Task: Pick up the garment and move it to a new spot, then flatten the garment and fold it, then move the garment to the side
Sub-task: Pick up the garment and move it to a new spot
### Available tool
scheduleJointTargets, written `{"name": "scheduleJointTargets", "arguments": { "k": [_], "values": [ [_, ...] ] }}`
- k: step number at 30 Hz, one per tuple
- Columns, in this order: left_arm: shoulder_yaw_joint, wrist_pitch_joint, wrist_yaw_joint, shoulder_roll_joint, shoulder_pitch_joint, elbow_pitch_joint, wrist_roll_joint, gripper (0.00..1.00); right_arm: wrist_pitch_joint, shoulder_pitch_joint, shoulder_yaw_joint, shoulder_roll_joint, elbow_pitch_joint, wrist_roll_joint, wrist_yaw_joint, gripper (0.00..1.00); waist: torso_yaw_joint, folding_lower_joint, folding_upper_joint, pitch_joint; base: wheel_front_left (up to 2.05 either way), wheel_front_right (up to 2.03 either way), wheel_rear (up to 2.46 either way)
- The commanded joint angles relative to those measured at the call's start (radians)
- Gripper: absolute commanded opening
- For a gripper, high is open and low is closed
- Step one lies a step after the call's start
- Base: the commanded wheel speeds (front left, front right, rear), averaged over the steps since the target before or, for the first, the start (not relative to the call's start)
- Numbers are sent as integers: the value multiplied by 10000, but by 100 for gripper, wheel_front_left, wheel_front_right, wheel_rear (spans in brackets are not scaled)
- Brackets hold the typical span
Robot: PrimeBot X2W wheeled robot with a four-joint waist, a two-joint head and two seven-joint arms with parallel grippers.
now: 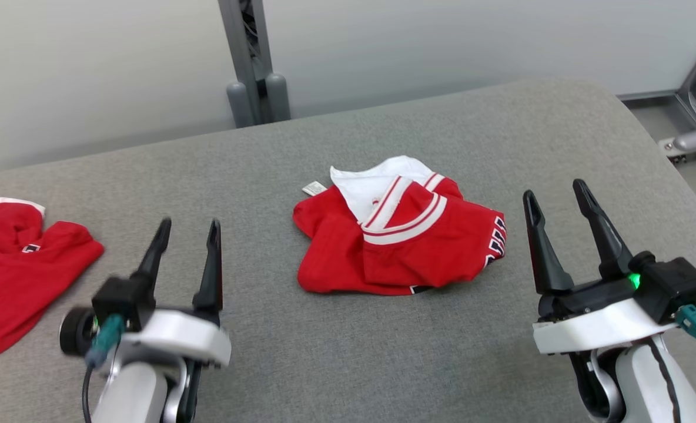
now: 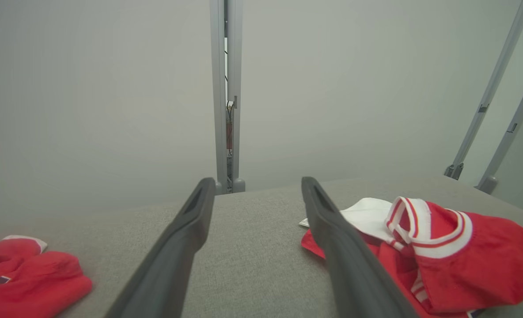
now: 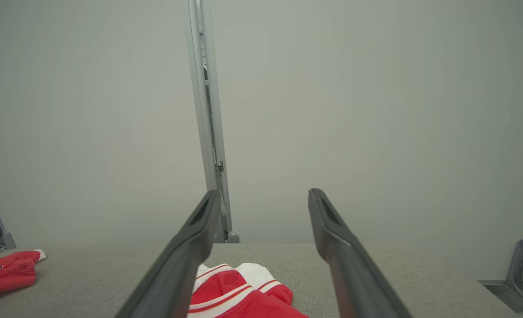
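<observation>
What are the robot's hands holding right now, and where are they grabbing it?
Nothing. The left gripper and right gripper are both open and empty; the crumpled red garment lies untouched on the grey surface between them.

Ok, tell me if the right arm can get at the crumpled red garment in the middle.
Probably yes: the right end effector stands open beside the garment, with bare grey surface between them.

The head view looks forward and down from above onto the grey fabric-covered worktop (image 1: 383, 352). Each wrist view sits low and close over that surface, facing nearly level along its own dark fingers (image 2: 177, 251) toward the pale wall (image 2: 111, 88). All three share the crumpled red garment with white striped trim (image 1: 418, 252) and the grey metal post (image 1: 248, 53).
</observation>
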Motion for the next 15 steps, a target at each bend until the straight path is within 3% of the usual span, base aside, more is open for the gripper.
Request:
{"name": "scheduleJointTargets", "arguments": {
  "k": [1, 7, 15],
  "values": [
    [145, -29, 61, -41, 406, -220, 163, 100, -58, 164, -23, -59, -22, 12, 12, 100, 186, 0, 0, -209, 0, 0, 0],
    [1152, -31, 261, -528, 1992, -1394, 608, 100, -58, 354, 258, -29, 79, 171, 12, 100, 248, 0, 0, -330, 0, 0, 0],
    [1753, -31, -276, -1026, 2382, -1660, 1131, 100, -58, 385, 515, -158, 304, 184, 12, 100, 643, 0, 0, -334, 0, 0, 0]
  ]
}}
